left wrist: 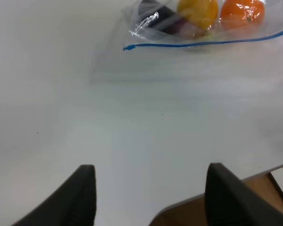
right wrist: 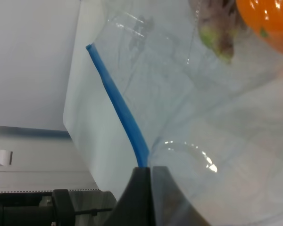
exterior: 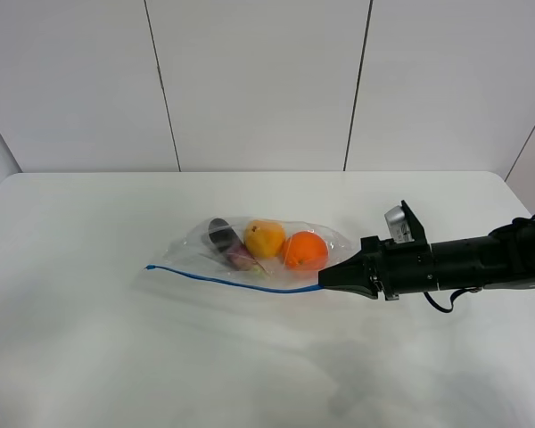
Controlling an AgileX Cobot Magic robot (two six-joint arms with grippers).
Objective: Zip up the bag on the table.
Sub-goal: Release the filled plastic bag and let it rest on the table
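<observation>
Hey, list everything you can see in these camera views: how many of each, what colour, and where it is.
bag: one, clear plastic, lying mid-table.
zip strip: one, blue, along the bag's edge nearest the high camera.
orange: one, orange, inside the bag, at its right end.
yellow fruit: one, yellow, inside the bag, between orange and eggplant.
eggplant: one, dark purple, inside the bag, left of the yellow fruit.
table: one, white, under the bag.
wall panels: several, pale grey, behind the table.
right arm: one, black, reaching in from the right.
right gripper: one, black, shut on the zip strip's right end.
left gripper: one, black, open over bare table, apart from the bag.
</observation>
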